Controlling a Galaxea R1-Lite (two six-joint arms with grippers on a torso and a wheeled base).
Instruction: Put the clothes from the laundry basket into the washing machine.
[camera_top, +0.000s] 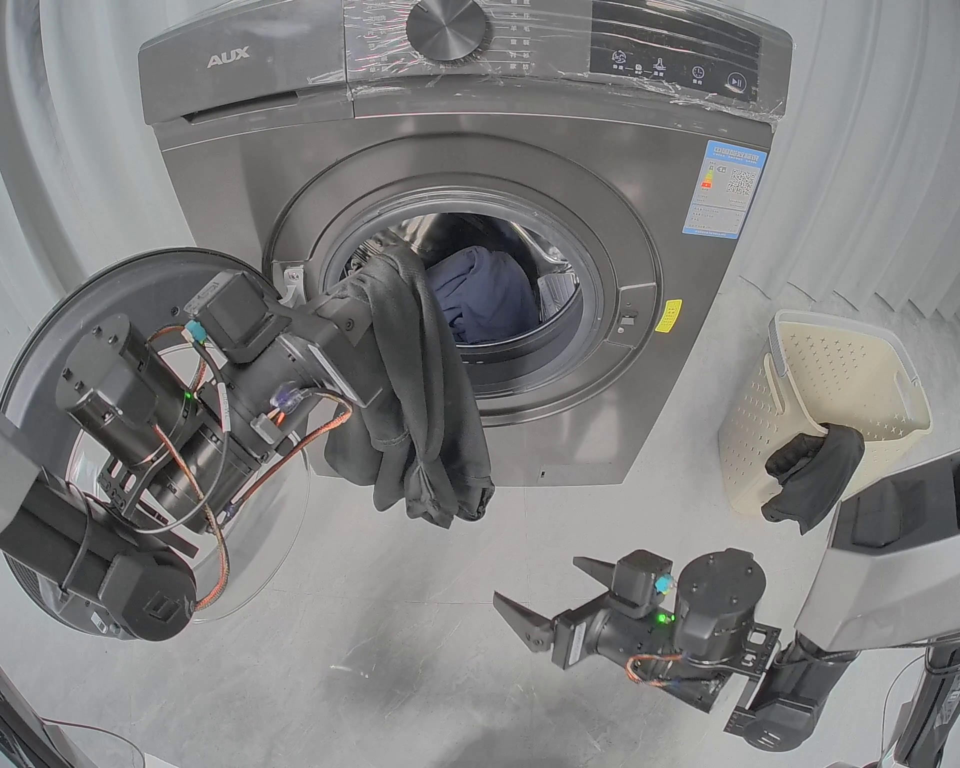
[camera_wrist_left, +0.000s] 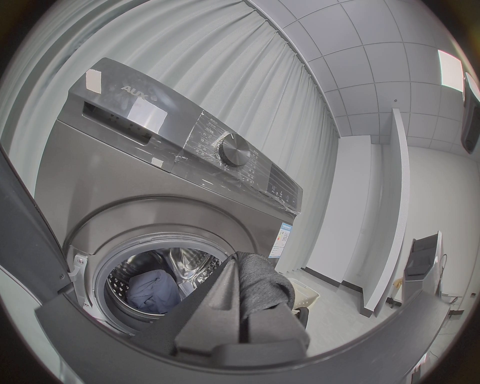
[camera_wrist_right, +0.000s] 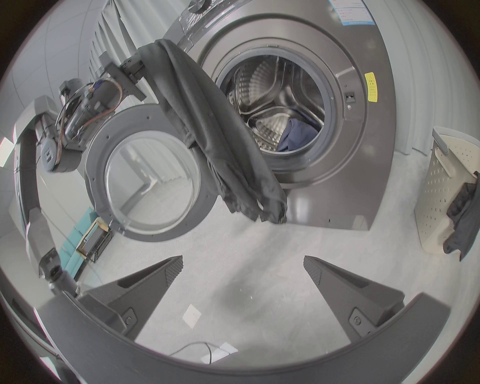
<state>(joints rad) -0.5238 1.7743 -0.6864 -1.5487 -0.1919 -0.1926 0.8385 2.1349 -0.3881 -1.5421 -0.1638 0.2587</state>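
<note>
My left gripper (camera_top: 372, 285) is shut on a dark grey garment (camera_top: 425, 400) at the left rim of the washing machine (camera_top: 480, 180) opening; most of the cloth hangs down in front of the machine. In the left wrist view the grey garment (camera_wrist_left: 262, 285) is bunched between the fingers (camera_wrist_left: 215, 305). A blue garment (camera_top: 485, 295) lies inside the drum. My right gripper (camera_top: 555, 590) hangs open and empty low over the floor, left of the cream laundry basket (camera_top: 880, 370). A black garment (camera_top: 815, 475) drapes over the basket's front rim.
The round washer door (camera_top: 110, 300) stands swung open at the left, behind my left arm. Grey curtains back the machine. Bare floor lies between the machine, the basket and my right arm. My right arm is at the right.
</note>
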